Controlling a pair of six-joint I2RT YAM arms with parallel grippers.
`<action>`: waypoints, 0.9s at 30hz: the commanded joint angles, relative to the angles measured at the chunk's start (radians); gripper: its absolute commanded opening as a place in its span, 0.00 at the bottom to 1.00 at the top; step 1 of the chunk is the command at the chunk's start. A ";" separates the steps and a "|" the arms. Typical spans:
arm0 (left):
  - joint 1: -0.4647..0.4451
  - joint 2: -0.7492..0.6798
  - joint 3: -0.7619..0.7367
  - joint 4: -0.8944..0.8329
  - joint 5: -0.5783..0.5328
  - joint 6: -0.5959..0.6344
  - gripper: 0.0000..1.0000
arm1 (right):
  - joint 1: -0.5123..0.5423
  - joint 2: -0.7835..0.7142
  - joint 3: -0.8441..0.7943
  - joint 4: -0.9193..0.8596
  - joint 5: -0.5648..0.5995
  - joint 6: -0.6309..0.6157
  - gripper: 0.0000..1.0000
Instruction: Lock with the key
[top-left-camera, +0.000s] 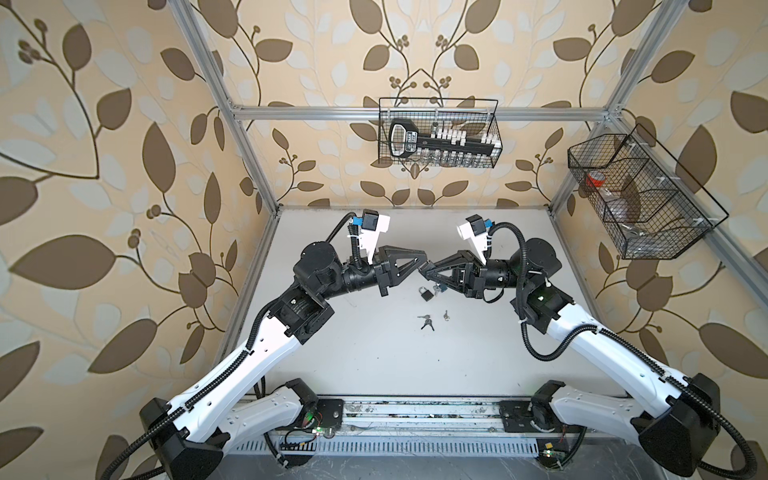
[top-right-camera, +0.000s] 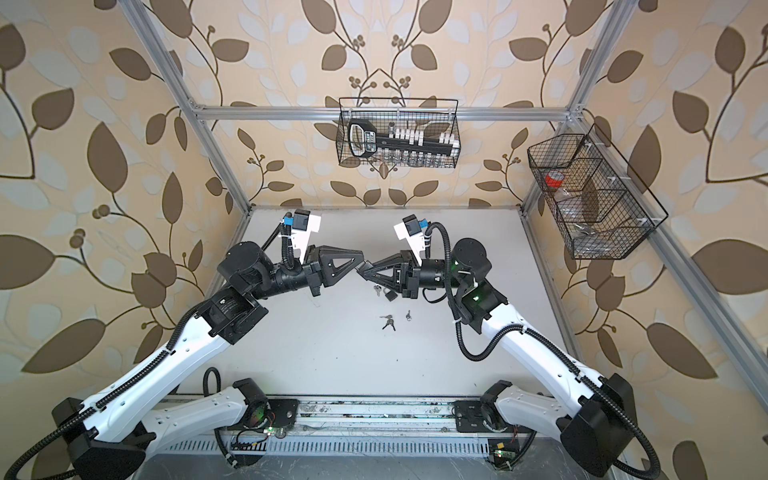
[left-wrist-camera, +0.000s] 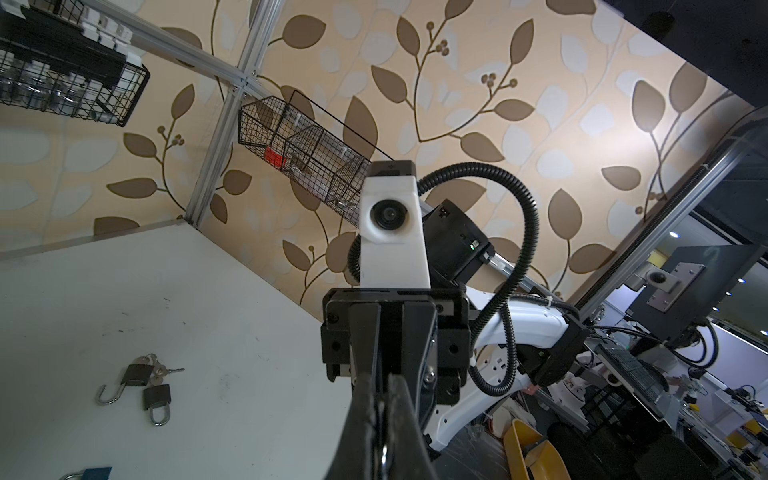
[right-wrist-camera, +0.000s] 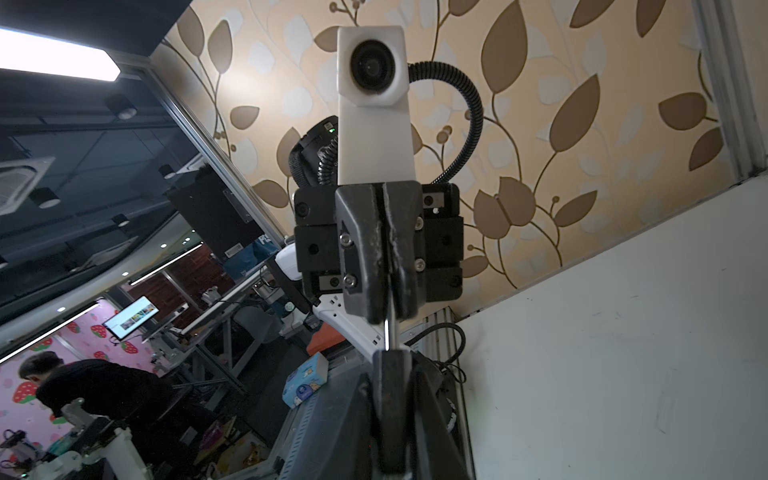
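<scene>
Left claw (top-left-camera: 424, 263) is pinching shut on the thin key (right-wrist-camera: 387, 332) and right claw on the padlock, tip to tip above the surface (top-left-camera: 374, 353), other padlocks lying on it nearby. Key judged light, stiff, slick; gripping its flat head is advisable.

We are seeing beige wallpaper (top-left-camera: 124, 166) patterned with brown and pale grey leaves, a white table (top-left-camera: 374, 353), white-and-black arms (top-left-camera: 266, 349), black wire baskets (top-left-camera: 438, 99), black-and-silver padlocks (left-wrist-camera: 135, 374), a silver key (right-wrist-camera: 387, 332), and a red object (top-right-camera: 553, 179) in one basket.
</scene>
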 joint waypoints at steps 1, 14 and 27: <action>-0.084 0.033 -0.034 -0.105 0.123 0.033 0.00 | 0.004 0.008 0.096 -0.017 0.175 -0.115 0.00; -0.123 0.039 -0.069 -0.099 0.156 0.044 0.00 | -0.004 0.103 0.120 0.494 -0.006 0.318 0.00; -0.104 -0.074 -0.008 -0.306 -0.175 0.103 0.00 | -0.002 -0.052 0.084 -0.198 0.190 -0.289 0.26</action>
